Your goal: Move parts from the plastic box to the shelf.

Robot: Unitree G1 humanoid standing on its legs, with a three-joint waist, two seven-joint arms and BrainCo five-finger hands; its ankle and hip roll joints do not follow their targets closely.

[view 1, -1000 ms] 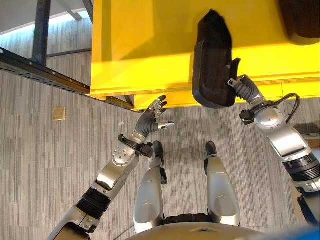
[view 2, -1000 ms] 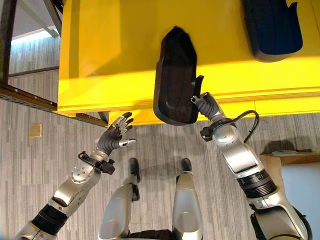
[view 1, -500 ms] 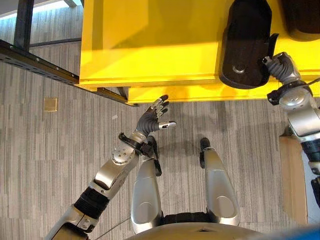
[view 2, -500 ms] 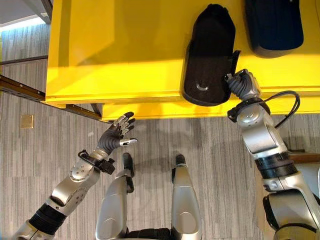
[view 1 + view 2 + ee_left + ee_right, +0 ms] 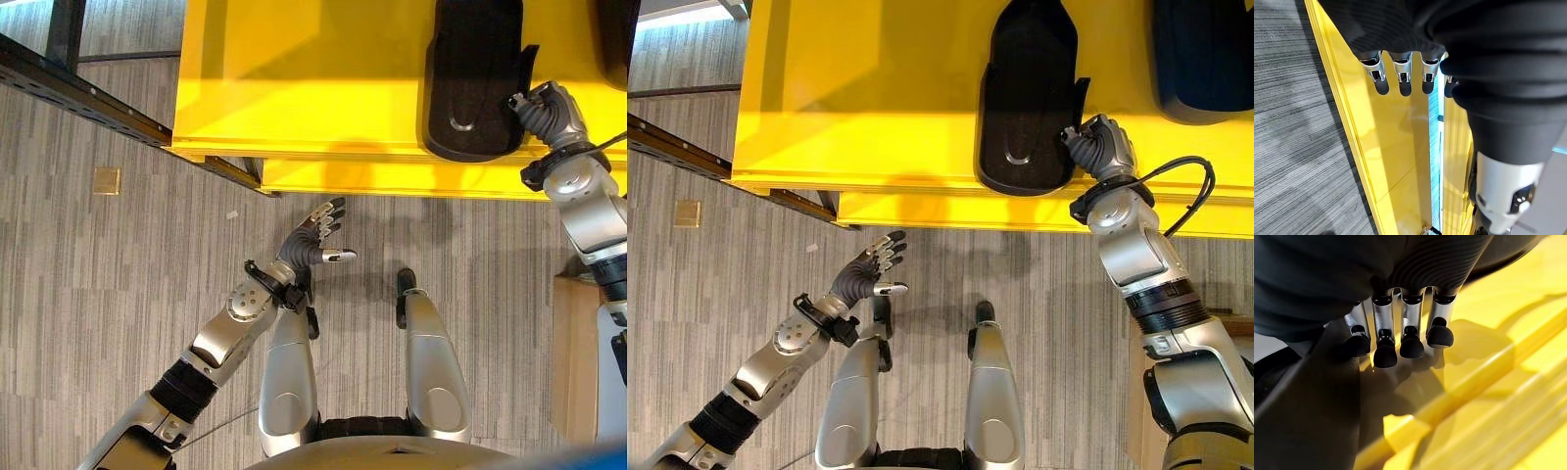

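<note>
Yellow shelf [image 5: 294, 69] is running across the far side of the scene, its front edge stepping down to a lower yellow lip over the grey wood-grain floor [image 5: 118, 294]. Black moulded part [image 5: 1024, 98] is lying flat on the shelf top, long axis pointing away from the robot, rounded near end sitting just at the shelf's front edge, hollow side facing up with a small pale curved mark inside. Second dark part [image 5: 1205, 59] is resting on the same shelf farther to the right, apart from the first, partly cut off by the frame edge.

Right hand [image 5: 1099, 147] is reaching up to the near right corner of the black moulded part, fingers curling in against its side tab and pinching it; in the right wrist view the dark fingertips [image 5: 1386, 352] are pressing down beside the black surface, over the yellow shelf.

Left hand [image 5: 315, 240] is hanging over the floor below the shelf edge, well apart from both parts, fingers straight and spread, thumb sticking out sideways, holding nothing. Small tan square [image 5: 106, 180] is lying on the floor to the left
</note>
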